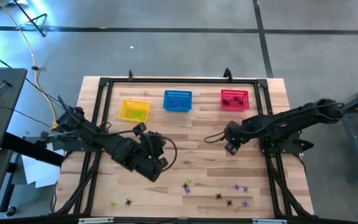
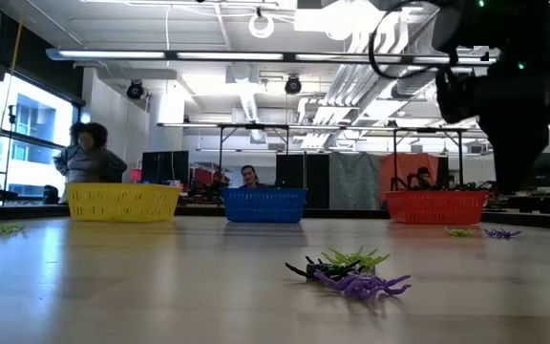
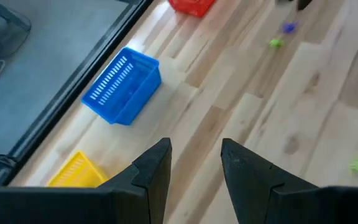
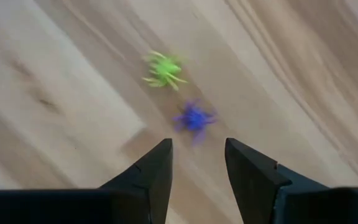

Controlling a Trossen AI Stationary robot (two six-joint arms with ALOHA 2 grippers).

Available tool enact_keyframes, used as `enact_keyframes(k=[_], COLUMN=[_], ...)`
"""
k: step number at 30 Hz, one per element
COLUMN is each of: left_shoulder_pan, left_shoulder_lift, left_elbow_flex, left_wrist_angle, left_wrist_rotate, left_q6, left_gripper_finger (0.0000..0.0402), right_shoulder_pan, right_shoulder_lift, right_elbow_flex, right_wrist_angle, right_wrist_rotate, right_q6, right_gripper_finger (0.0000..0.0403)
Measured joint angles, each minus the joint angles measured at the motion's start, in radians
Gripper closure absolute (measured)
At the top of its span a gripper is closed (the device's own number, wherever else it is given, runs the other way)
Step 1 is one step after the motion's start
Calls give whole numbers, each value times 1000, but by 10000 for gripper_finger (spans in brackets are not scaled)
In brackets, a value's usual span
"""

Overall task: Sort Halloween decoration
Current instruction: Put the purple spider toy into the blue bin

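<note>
overhead, a slatted wooden table [image 1: 191, 134] framed by dark rails carries three mesh baskets along its far edge: yellow basket [image 1: 134, 111], blue basket [image 1: 178, 101], red basket [image 1: 234, 99]. the broad middle strip of boards lies open between the arms. the left gripper [image 3: 194, 165] hangs above the left-centre boards, fingers parted with nothing between them. the right gripper [image 4: 197, 163] hovers right of centre, fingers likewise apart and empty, above a green spider [image 4: 163, 68] and a purple spider [image 4: 194, 118] that appear blurred. the remaining small plastic spiders [image 1: 216, 191] lie scattered along the near edge, leggy and thin; at table height a tangled cluster [image 2: 351, 272] overlaps, so single pieces are hard to separate. basket contents are too small to make out.
</note>
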Motion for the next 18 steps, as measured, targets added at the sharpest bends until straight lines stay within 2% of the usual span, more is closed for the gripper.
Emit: enact_keyframes(k=[11, 18], left_shoulder_pan=[-70, -69], left_shoulder_lift=[0, 0], left_elbow_flex=[0, 0], left_wrist_angle=[0, 0], left_wrist_rotate=[-10, -10], left_q6=[-177, -265], left_gripper_finger=[271, 271], right_shoulder_pan=[18, 18], right_shoulder_lift=[169, 209], right_elbow_flex=[-75, -112], right_wrist_angle=[163, 203], right_wrist_rotate=[34, 47], right_q6=[-61, -100], right_gripper_finger=[259, 259])
